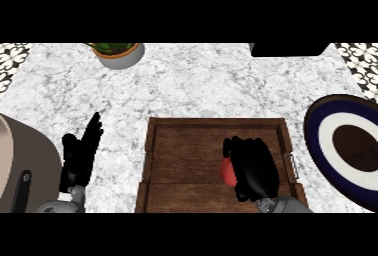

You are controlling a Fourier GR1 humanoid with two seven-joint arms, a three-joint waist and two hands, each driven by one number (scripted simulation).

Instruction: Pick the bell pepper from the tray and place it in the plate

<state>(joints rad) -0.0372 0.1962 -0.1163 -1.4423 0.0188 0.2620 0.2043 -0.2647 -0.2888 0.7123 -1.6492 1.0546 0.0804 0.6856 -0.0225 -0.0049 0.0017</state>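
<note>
A brown wooden tray (181, 150) lies on the marble counter at the lower middle. Inside it, a red bell pepper (228, 172) shows only as a sliver at the left of my right hand (251, 167), whose fingers curl over it and hide most of it. A dark blue plate (347, 150) with a white ring and a brown centre lies at the right edge, partly cut off by the view. My left hand (80, 155) rests open on the counter left of the tray, fingers pointing up.
A grey pot with a green plant (118, 52) stands at the back left. A large beige pan with a dark handle (22, 165) fills the lower left corner. A black object (288, 48) sits at the back right.
</note>
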